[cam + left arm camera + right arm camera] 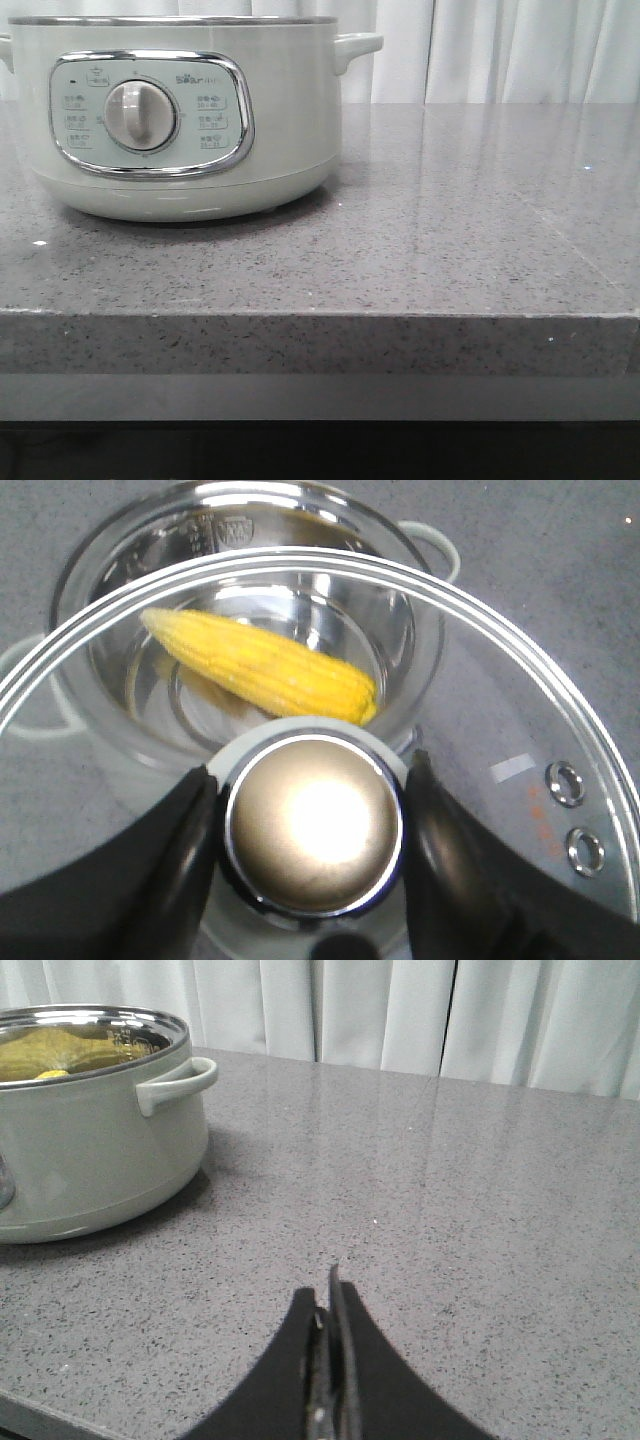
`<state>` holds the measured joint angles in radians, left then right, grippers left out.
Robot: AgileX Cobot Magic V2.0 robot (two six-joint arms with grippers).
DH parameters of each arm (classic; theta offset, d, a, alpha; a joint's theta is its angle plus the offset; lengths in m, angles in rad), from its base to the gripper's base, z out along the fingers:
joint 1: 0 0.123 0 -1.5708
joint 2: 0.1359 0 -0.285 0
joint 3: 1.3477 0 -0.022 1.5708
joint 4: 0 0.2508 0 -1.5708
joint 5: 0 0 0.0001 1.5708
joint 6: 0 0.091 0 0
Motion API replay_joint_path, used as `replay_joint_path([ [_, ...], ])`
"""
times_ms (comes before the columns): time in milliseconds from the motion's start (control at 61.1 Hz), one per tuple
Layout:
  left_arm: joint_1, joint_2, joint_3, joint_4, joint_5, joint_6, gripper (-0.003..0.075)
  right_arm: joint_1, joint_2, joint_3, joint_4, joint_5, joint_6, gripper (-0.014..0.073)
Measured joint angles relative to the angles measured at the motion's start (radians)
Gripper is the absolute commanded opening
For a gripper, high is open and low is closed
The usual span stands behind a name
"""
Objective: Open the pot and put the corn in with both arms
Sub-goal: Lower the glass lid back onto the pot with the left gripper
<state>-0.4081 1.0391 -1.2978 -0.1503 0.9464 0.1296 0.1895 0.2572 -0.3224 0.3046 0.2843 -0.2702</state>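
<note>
The pale grey-green pot stands on the table at the left, its dial facing me. In the left wrist view the pot is open and the yellow corn lies inside on its shiny bottom. My left gripper is shut on the metal knob of the glass lid and holds the lid above the pot, shifted off its centre. My right gripper is shut and empty, over bare table to the right of the pot. Neither gripper shows in the front view.
The grey speckled stone table stretches to the right of the pot, with its front edge close to me. White curtains hang behind. The pot's right side handle sticks out toward my right gripper's side.
</note>
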Motion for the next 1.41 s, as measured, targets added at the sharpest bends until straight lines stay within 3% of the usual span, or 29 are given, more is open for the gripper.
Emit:
replay_joint_path([
  [311,0.000,0.418,-0.378,0.000,0.025,0.000,0.0167,0.000,0.000,0.000,0.000,0.000,0.000,-0.0064],
  [491,0.009,0.568,-0.495,0.000,0.057,0.001,0.0167,0.000,0.000,0.002,0.000,0.000,0.000,-0.0064],
  [1407,0.022,0.646,-0.504,0.001,0.045,0.003,0.0167,0.000,0.000,0.002,0.000,0.000,-0.001,-0.0064],
])
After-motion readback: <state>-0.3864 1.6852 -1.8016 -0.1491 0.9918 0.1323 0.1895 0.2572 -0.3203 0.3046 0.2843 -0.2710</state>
